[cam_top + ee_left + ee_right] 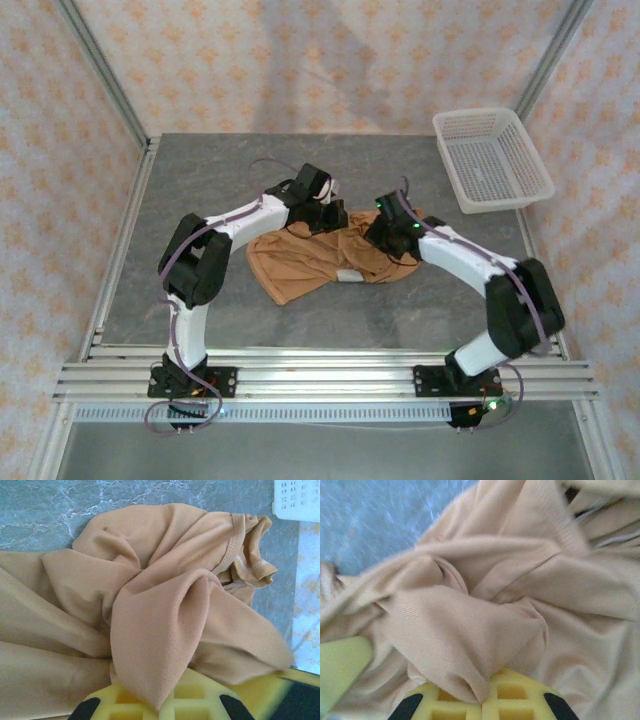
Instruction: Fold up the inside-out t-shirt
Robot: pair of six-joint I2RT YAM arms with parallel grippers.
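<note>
Left fingers [197, 695] are clamped tight on a raised fold of the tan t-shirt [150, 605], and we see the right fingers [515, 700] pinching another fold of it the same way. We find the t-shirt crumpled at mid-worktop [200, 170], bunched between both arms, its loose part spreading toward 7 o'clock. A white basket [490, 160] sits at 2 o'clock, well apart.

The inside-out t-shirt [165, 615] is soft, matt knit cloth, finely ribbed, with stitched hems. The worktop [60, 510] looks like smooth grey marbled stone. The fingers [525, 702] are matt yellow plastic. At the upper right of the top view, the basket [492, 160] is white perforated plastic.
</note>
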